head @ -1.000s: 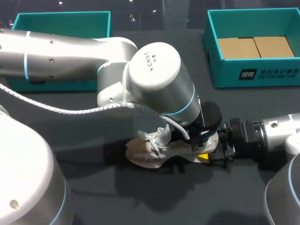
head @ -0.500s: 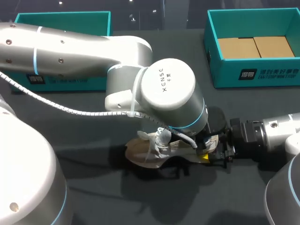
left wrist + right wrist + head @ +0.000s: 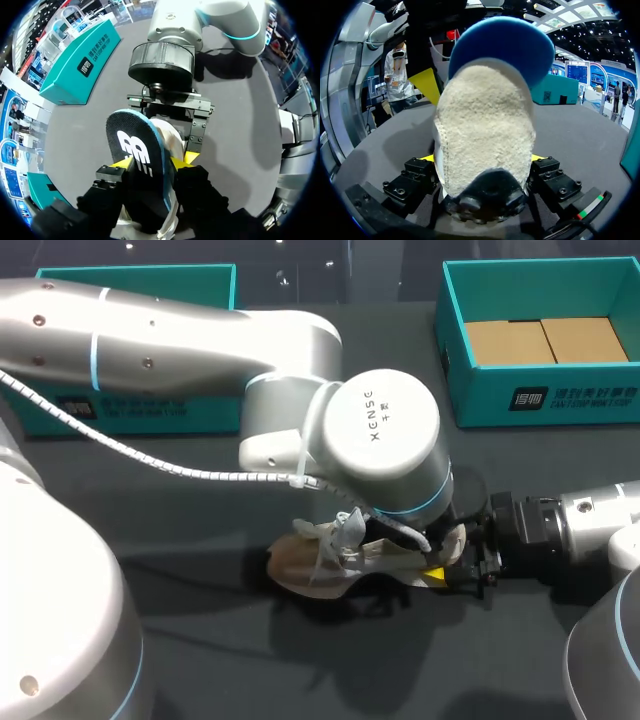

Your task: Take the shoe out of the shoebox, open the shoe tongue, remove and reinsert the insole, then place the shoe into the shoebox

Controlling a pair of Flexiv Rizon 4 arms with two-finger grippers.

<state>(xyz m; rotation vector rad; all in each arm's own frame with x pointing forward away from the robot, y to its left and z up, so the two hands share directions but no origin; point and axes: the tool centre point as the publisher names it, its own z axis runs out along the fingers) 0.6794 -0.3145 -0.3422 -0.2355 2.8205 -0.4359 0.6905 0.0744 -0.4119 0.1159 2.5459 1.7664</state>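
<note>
1. Dark grey surface (image 3: 200,640) is seen from above, with a teal shoebox (image 3: 560,400) set at its far right corner, open, with brown cardboard (image 3: 545,340) lying flat inside.
2. A second teal box (image 3: 130,285) is placed at the far left corner, partly hidden behind the left arm (image 3: 180,340).
3. The shoe (image 3: 300,565), beige with pale laces (image 3: 335,535), is found outside the shoebox, toward the near edge and about midway between the left and right edges. Its toe is turned to the left edge and its heel to the right edge.
4. The left arm is stretched in from the left edge, and its wrist is held directly over the shoe's opening, so most of the shoe's middle is covered in the head view.
5. The left pincer (image 3: 154,161) is closed on the insole (image 3: 137,150): a yellow tip is pressed against each side of the dark, blue-edged insole, which stands up out of the shoe.
6. The right arm (image 3: 590,525) is brought in low from the right edge, and the right pincer (image 3: 481,158) is clamped on the shoe's heel, one finger on each side of the suede.
7. In the right wrist view the blue underside of the insole is seen rising above the heel.
</note>
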